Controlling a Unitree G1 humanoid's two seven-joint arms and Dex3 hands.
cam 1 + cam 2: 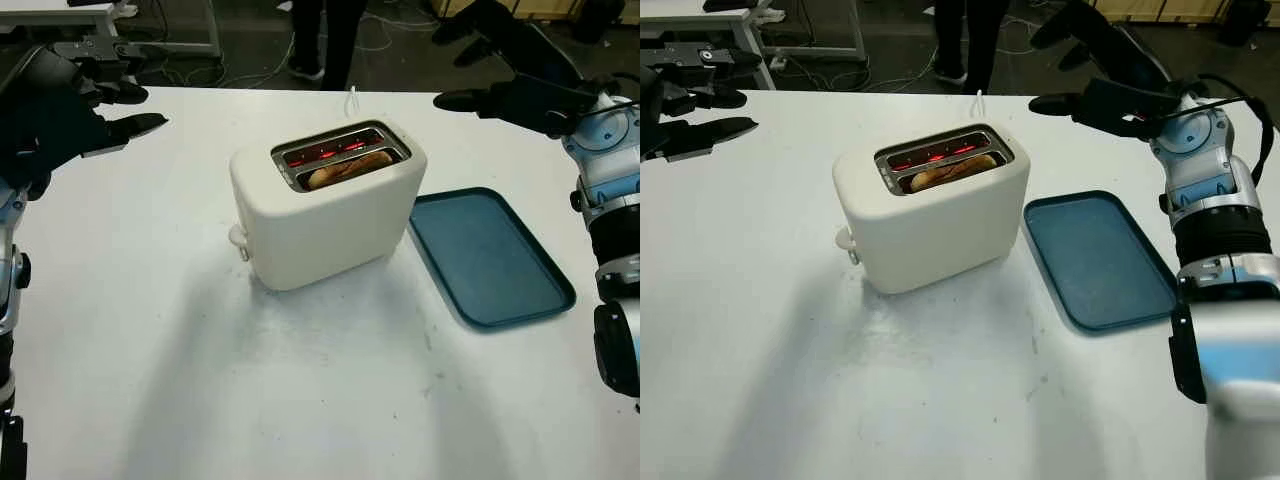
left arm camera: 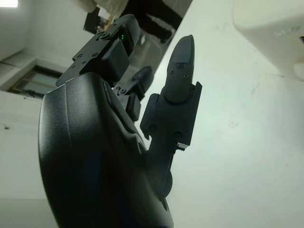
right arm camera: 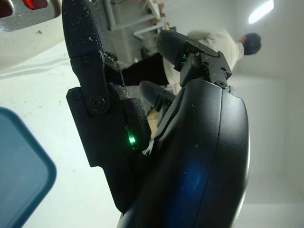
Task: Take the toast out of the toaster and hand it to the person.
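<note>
Your white surface [image 1: 300,400] is closest to the camera, and it is bare along the near edge. Look at the middle and you see the cream plastic two-slot toaster [image 1: 330,205] standing upright, with red glowing wires inside its slots. One brown slice of toast [image 1: 348,166] sits down in the front slot, and just its top edge shows. Right beside the toaster, on its right, lies the flat dark blue plastic tray [image 1: 490,255] with nothing on it. Your left robot hand [image 1: 70,110] hangs above the far left side of the surface, open and holding nothing. Your right robot hand [image 1: 1110,75] hangs above the far right side, past the tray, open too. Behind the surface, a person [image 1: 325,40] in dark trousers stands on the floor.
</note>
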